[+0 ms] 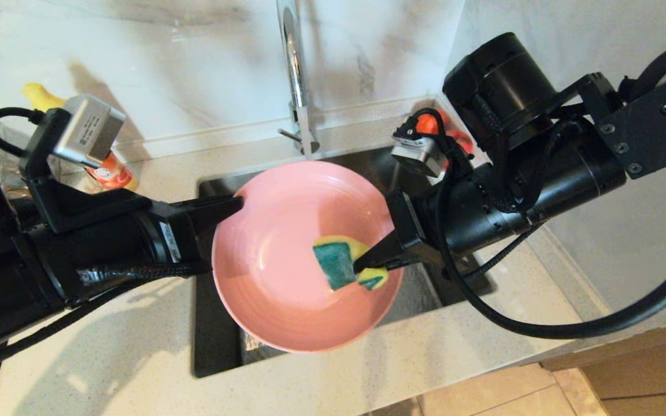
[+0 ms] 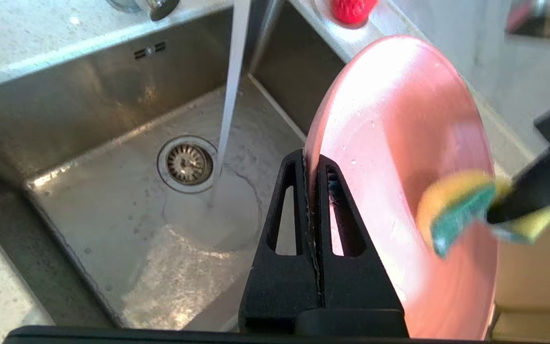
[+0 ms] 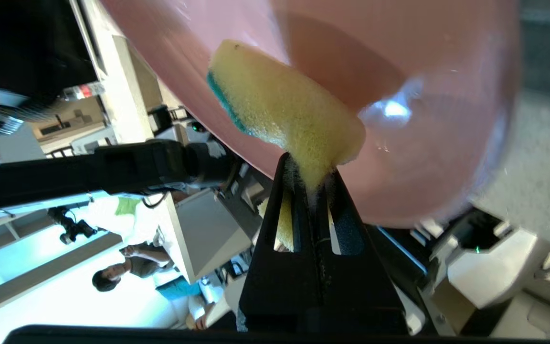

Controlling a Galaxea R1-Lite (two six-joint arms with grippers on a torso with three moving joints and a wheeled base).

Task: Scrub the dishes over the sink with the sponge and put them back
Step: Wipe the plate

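Two hands share the job: the left hand pinches the pink plate at its nine-o'clock rim, tilted over the sink so water drains, while the right hand, clamped on the sponge, presses it near four o'clock.

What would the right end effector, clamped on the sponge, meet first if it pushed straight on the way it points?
Probably the pink plate: the right end effector already presses the sponge against its inner face.
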